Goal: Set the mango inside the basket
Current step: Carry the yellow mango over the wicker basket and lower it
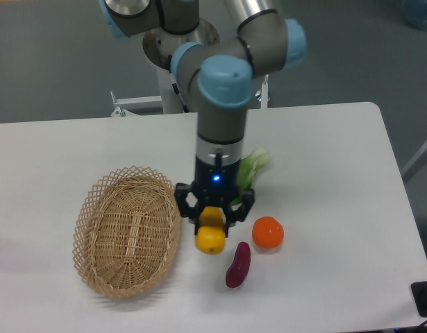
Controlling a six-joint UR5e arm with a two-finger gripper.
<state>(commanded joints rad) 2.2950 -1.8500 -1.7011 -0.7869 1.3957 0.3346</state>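
The mango [210,239] is a smooth yellow-orange fruit just right of the basket. My gripper [214,219] points down at a slant over it, with its fingers closed around the mango's upper part. The mango is lifted well off the table. The basket [127,231] is an oval tan wicker basket at the left, holding nothing, its right rim close to the mango.
A round orange fruit [268,232] lies right of the gripper. A purple sweet potato [238,265] lies below and right of the mango. A leafy green vegetable [255,166] sits behind the gripper. The white table [338,180] extends right.
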